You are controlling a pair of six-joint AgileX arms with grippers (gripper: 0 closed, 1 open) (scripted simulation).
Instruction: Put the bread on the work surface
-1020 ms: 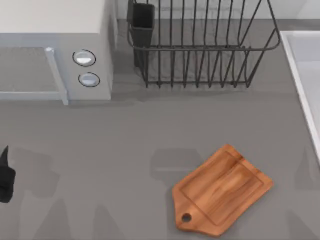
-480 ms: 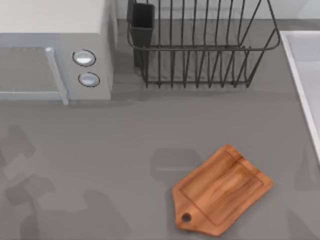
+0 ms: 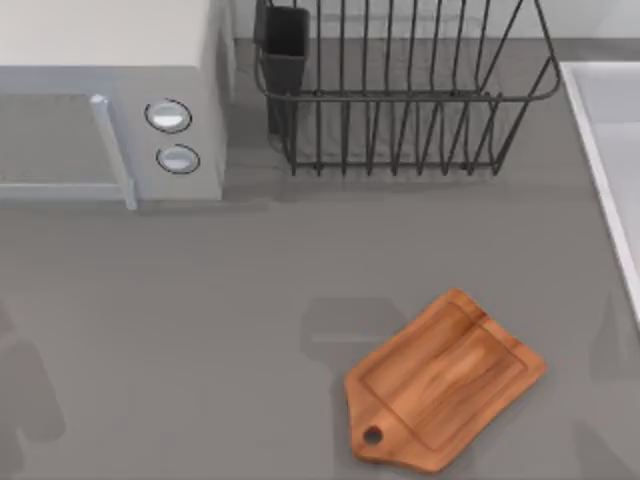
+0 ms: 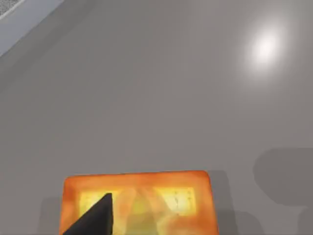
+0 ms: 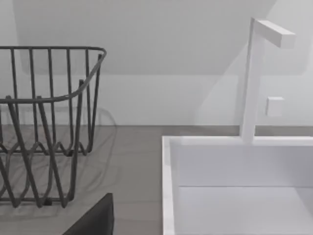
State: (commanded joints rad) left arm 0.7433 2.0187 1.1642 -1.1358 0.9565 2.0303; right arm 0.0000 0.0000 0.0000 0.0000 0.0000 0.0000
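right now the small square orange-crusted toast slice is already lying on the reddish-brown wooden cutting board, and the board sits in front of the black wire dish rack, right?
Not quite. The reddish-brown wooden cutting board is bare in the top view. The small square orange-crusted toast slice lies on the grey countertop, as the left wrist view shows, with a left hand finger over it. The board does sit in front of the black wire dish rack.

— What is sitting on the grey table (image 3: 250, 290)?

— The work surface (image 3: 445, 380) is lying flat toward the right, handle pointing to the near edge. A wire dish rack (image 3: 400, 90) and a microwave (image 3: 110, 100) are standing at the back.

— And the bread (image 4: 139, 203)?

— It is lying flat on bare tabletop.
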